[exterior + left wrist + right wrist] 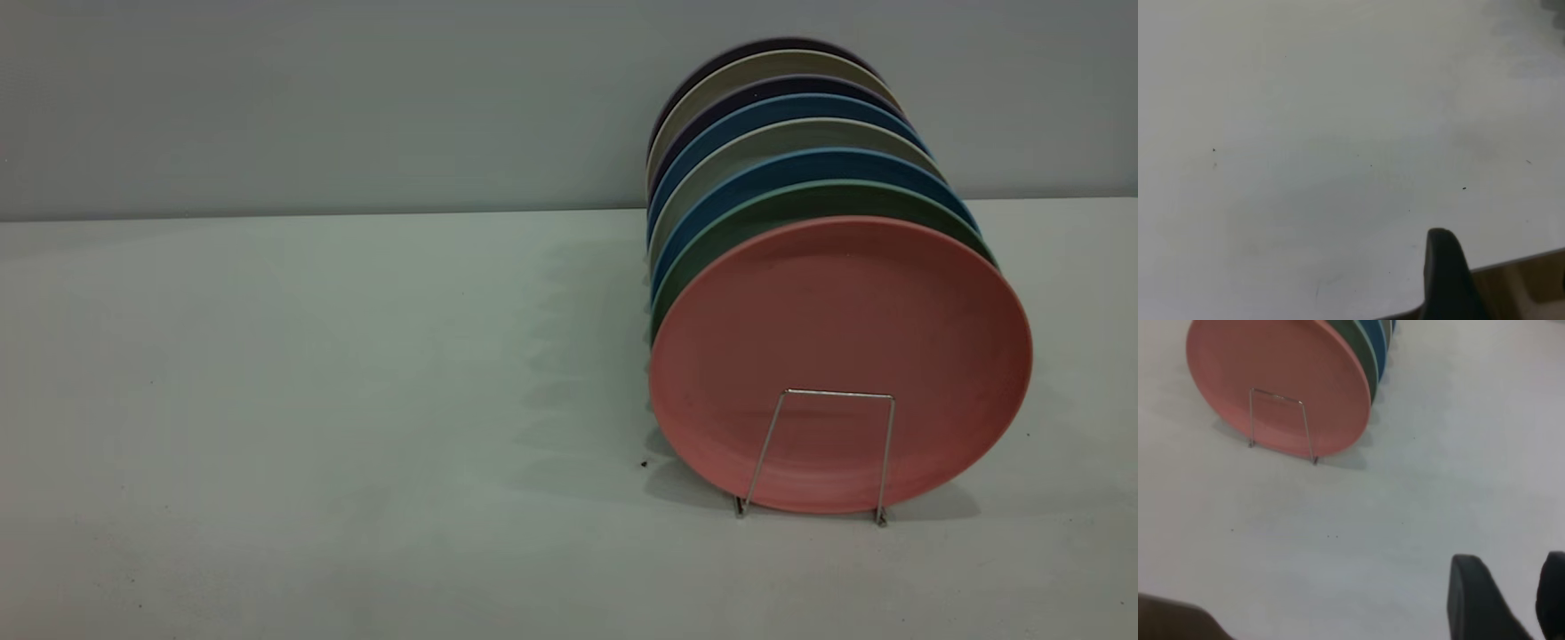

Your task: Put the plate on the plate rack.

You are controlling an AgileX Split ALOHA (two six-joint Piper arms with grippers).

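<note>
The salmon-pink plate (840, 311) stands upright on edge at the front of a row of plates, leaning behind the front wire loop of the plate rack (840, 392). The right wrist view shows the same plate (1291, 360) and rack loop (1277, 395) some way off across the table. My right gripper (1511, 590) hovers over bare table, only partly open, with nothing between its fingers. My left gripper (1448, 273) shows only as one dark part over the table near an edge, far from the plates. Neither gripper appears in the exterior view.
Behind the pink plate stand a teal-green plate (800, 200), blue plates (782, 171) and several grey and dark ones. The white table (356, 400) stretches left of the rack. A grey wall closes the back. The left wrist view shows the table edge, with brown floor (1531, 287) beyond.
</note>
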